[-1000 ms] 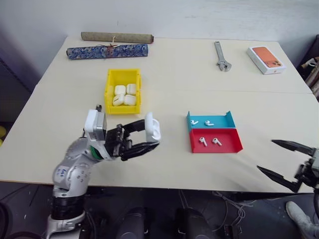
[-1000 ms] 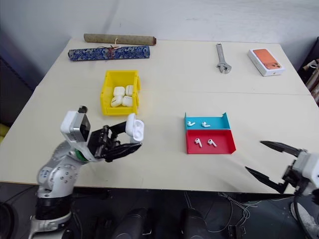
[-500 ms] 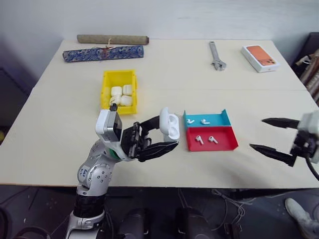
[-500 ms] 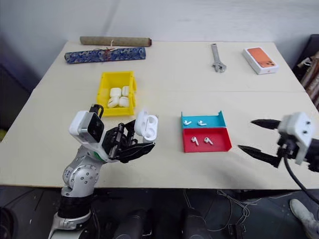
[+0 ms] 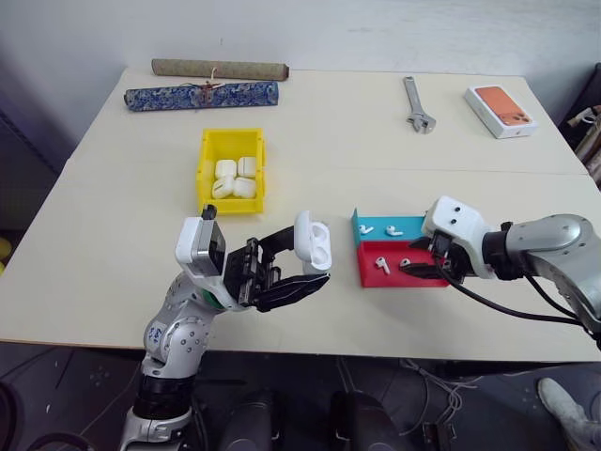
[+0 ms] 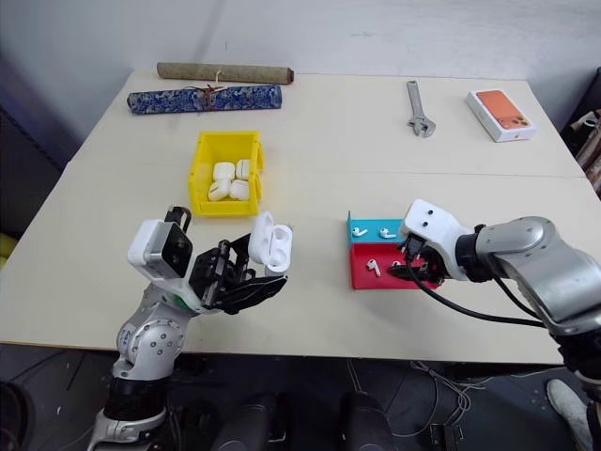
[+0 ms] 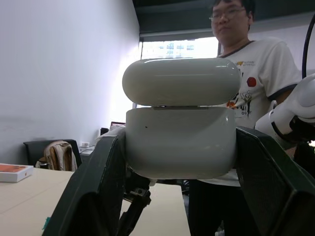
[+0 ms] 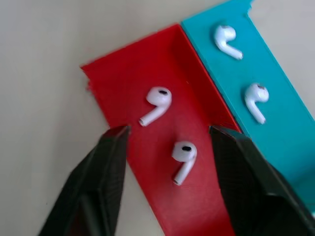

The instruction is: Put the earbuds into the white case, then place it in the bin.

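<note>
Earbuds (image 8: pixel 183 158) lie loose in two shallow trays: two in the red tray (image 8: pixel 128 83) and two in the blue tray (image 8: pixel 285 123) that touches it on the far side. The right gripper (image 8: pixel 170 132) hangs directly above the red tray, pointing steeply down, its fingers parted to a moderate gap with nothing between them. The nearer earbud sits inside that gap, close below the fingertips; the second earbud (image 8: pixel 156 101) of the red tray lies just beyond the tips. This placement suggests a pick of the nearer earbud is being lined up; closing on so small and glossy a part likely calls for a centred, low approach.

White case (image 5: pixel 313 242) is clamped in the left gripper (image 5: pixel 310 263), one finger on each narrow side of the body, the fingers held apart by it. The case is held off the table, upright, with its hinged lid swung open. Held this way, the cavity stays clear of the fingers and faces the right gripper, presumably so an earbud can be dropped in from that side.

The yellow bin (image 5: pixel 208 150) stands beyond the left gripper, well apart from it, and already contains several white cases (image 5: pixel 234 178).
</note>
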Motion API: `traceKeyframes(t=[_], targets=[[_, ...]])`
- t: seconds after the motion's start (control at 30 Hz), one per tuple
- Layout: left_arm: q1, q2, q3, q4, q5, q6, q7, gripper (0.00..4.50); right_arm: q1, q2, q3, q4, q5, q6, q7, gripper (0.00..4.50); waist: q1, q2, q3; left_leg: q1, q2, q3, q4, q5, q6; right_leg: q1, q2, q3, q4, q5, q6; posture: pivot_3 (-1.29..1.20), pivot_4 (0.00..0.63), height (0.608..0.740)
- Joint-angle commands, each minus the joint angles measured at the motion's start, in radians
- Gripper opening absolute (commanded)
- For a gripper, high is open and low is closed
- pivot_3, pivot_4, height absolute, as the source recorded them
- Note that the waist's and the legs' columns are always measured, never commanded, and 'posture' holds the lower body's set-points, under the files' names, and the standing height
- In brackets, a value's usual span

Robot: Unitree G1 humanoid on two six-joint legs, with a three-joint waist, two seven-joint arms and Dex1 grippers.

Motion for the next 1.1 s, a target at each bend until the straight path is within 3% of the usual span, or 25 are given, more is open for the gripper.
traceKeyframes(t=[0.03,0.8,1.0,1.1], targets=[[0.008,0.005,-0.014,-0.024,0.008,-0.023,-0.004,2.80,-0.019,0.032,0.006,-0.002,-0.044,-0.001,-0.015,2.49,0.000,0.000,0.000,0.000,0.000,0.000,0.000,0.000,0.000,0.000,0.000,0.000,0.000,0.000,0.000,0.00,0.150,0.740],[0.026,0.025,-0.045,-0.045,0.012,-0.034,0.012,2.80,-0.020,0.134,0.064,0.108,-0.211,-0.019,-0.007,2.49,-0.001,0.000,0.000,0.000,0.000,0.000,0.001,0.000,0.000,0.000,0.000,0.000,0.001,0.000,0.000,0.00,0.150,0.740],[0.030,0.031,-0.045,-0.050,0.008,-0.033,0.017,2.80,-0.017,0.137,0.067,0.115,-0.221,0.000,0.007,0.47,-0.001,0.000,0.000,0.000,0.000,0.000,0.001,0.000,0.000,0.000,0.000,0.000,0.001,0.000,0.000,0.00,0.150,0.740],[0.030,0.034,-0.044,-0.051,0.006,-0.033,0.020,2.80,-0.023,0.138,0.068,0.123,-0.226,0.001,0.011,0.41,-0.001,0.000,0.000,0.000,0.000,0.000,0.001,0.000,0.000,0.000,0.000,0.000,0.001,0.000,0.000,0.00,0.150,0.740]])
